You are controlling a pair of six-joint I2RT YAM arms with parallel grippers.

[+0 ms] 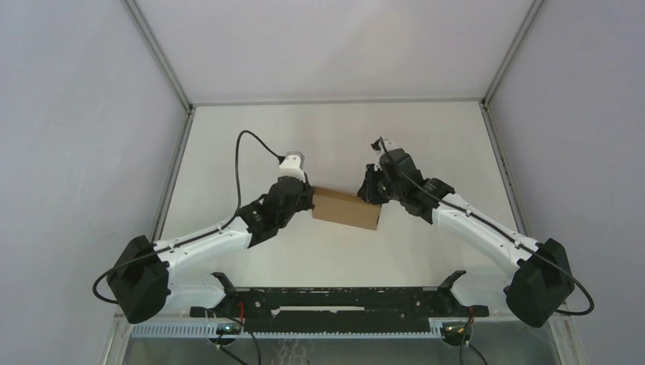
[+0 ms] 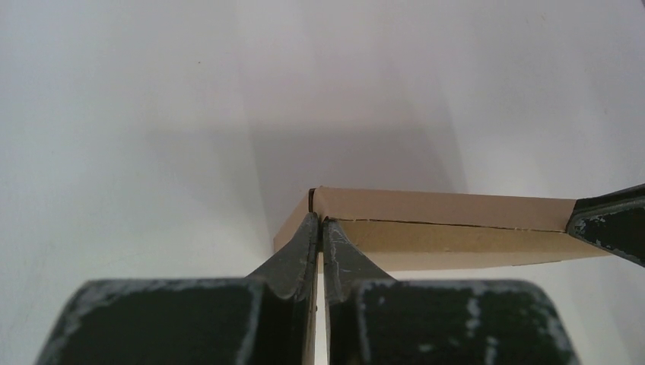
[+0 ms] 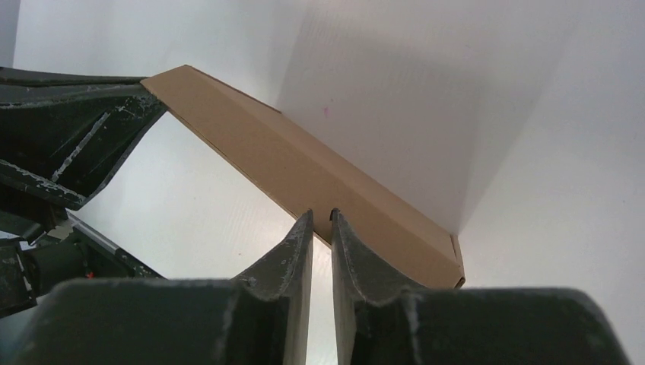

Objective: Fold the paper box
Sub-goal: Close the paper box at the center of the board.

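Seen from above, a white table sits inside pale walls. Metal frame strips run along its 9 o'clock and 3 o'clock edges and meet the far wall at 12.

The paper box, a flat brown cardboard mailer, is held up above the table's middle. Its long side runs roughly from 10 o'clock to 4 o'clock.

The left gripper is at the box's 9 o'clock end. In the left wrist view its fingers are pressed together on the box's corner, with a thin strip of cardboard pinched between them.

The right gripper is at the box's 3 o'clock end. In the right wrist view its fingers stand narrow with a thin slit between them, and their tips are at the box's long lower edge. Whether they pinch cardboard cannot be told.

Bare table spreads from the box toward 12 o'clock as far as the back wall. A narrower bare band lies toward 6 o'clock, ending at a black bar across the near edge. There is open surface outside both arms, toward 9 and 3.

The box is the only container. Its panels are closed flat, so its inside is hidden.
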